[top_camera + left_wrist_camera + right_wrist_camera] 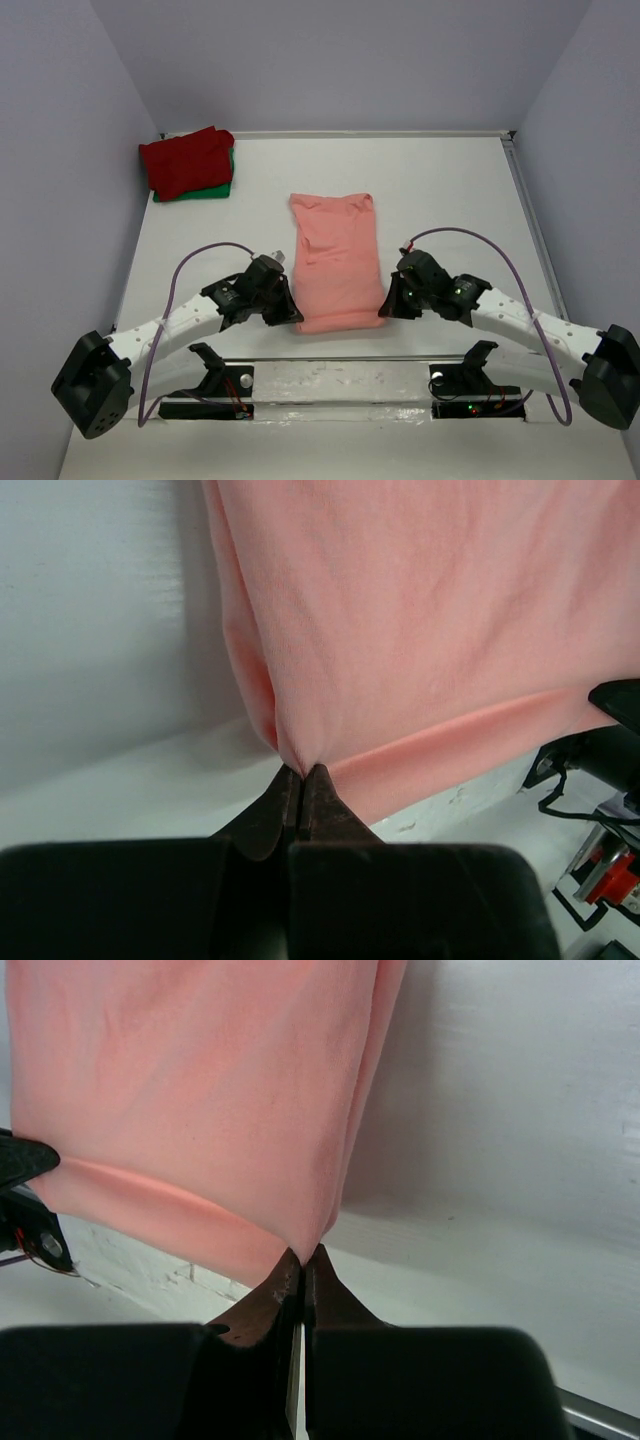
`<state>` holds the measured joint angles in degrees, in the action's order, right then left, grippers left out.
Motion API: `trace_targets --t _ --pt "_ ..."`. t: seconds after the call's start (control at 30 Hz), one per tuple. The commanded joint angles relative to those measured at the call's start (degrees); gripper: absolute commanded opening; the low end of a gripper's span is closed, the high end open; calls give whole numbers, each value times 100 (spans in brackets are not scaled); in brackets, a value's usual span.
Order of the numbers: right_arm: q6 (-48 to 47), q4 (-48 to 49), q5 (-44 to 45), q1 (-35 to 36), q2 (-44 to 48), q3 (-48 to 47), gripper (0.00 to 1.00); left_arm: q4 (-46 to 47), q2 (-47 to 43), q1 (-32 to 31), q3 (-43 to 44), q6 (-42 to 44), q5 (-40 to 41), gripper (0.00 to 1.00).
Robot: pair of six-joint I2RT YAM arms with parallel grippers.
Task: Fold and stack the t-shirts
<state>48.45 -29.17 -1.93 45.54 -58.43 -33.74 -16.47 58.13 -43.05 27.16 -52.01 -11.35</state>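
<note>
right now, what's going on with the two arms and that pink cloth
Both arms are handling the salmon-pink t-shirt, which lies as a long folded strip in the middle of the table. The left gripper is shut on its near left corner, the right gripper on its near right corner. The dark red t-shirt sits folded on the green t-shirt at the far left corner.

White table (440,190) between plain pale lavender walls (350,60).

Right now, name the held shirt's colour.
The shirt is salmon pink, clearest in the top external view.
</note>
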Motion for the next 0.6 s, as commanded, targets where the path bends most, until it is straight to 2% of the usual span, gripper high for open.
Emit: trace_targets --t 0.0,0.3,0.43,0.57 --pt "262 -502 457 244 218 -160 0 -612 -267 -72 176 -81 239 0" --pt "201 -730 913 412 43 -572 0 -928 -355 -107 588 -11 493 0" --pt "-133 -933 1370 412 -475 -1239 0 -928 31 -107 1106 199 599 0" --pt "-519 -1117 2011 412 -1395 -2186 0 -849 690 -99 1826 498 608 0"
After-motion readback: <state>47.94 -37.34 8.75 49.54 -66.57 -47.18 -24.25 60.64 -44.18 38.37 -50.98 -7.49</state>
